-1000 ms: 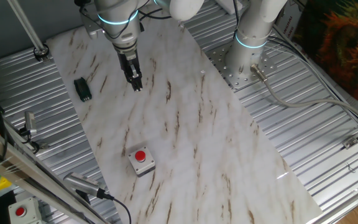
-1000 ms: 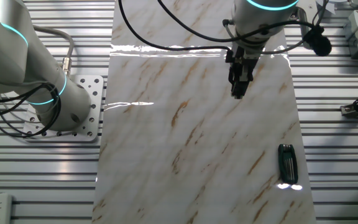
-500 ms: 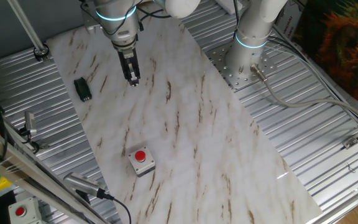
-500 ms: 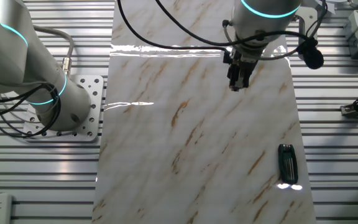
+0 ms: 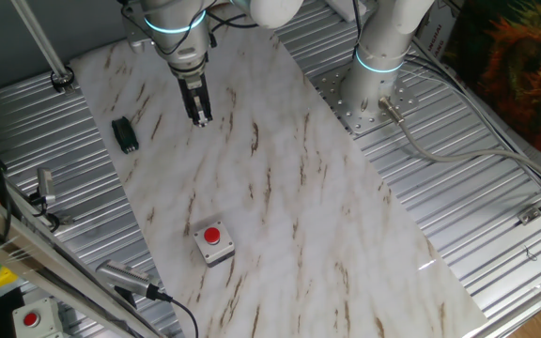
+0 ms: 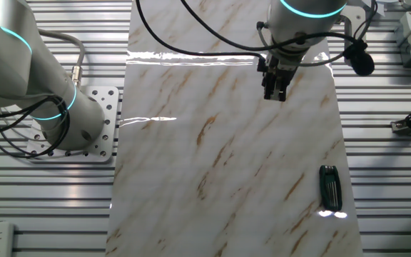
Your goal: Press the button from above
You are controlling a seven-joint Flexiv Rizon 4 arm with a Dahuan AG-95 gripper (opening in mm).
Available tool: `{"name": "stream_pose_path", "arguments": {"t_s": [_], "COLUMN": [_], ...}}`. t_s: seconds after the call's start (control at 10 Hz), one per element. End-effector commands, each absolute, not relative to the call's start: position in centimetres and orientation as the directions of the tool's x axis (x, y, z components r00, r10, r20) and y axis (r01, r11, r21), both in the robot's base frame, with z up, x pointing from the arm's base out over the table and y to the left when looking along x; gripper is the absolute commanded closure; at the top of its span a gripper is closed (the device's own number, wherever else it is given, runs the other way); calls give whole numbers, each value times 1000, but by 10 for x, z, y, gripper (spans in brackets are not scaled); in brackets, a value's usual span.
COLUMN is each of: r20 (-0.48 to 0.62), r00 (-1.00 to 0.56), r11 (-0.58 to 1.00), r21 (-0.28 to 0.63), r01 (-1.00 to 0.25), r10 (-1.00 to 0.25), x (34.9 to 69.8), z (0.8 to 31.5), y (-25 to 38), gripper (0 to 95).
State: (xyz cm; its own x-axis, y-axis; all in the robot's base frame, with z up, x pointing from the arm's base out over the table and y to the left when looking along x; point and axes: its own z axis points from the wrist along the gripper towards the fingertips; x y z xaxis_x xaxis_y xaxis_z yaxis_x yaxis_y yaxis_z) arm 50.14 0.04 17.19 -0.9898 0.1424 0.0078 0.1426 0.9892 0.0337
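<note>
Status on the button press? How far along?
Nothing looks done: the button sits untouched on its grey box nearer the marble board's left edge. In hand: the end effector hangs over the board's far end, well away from it. Left: travel over the button, descend, press.

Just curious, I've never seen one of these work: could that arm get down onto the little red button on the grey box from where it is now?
Probably yes. The button faces up with bare marble board around it, and nothing stands between it and the gripper.

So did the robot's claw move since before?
Hardly. The gripper stayed in about the same place above the marble board.
</note>
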Motion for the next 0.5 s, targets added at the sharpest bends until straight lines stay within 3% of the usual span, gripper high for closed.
{"name": "stream_pose_path", "arguments": {"t_s": [0.1,0.5], "r20": [9,9], "r00": [-991,-993], "r11": [990,993], "r21": [32,30], "r01": [136,118], "r10": [136,118], "x": [501,505], "z": [172,173], "y": [0,4], "gripper": [950,950]}}
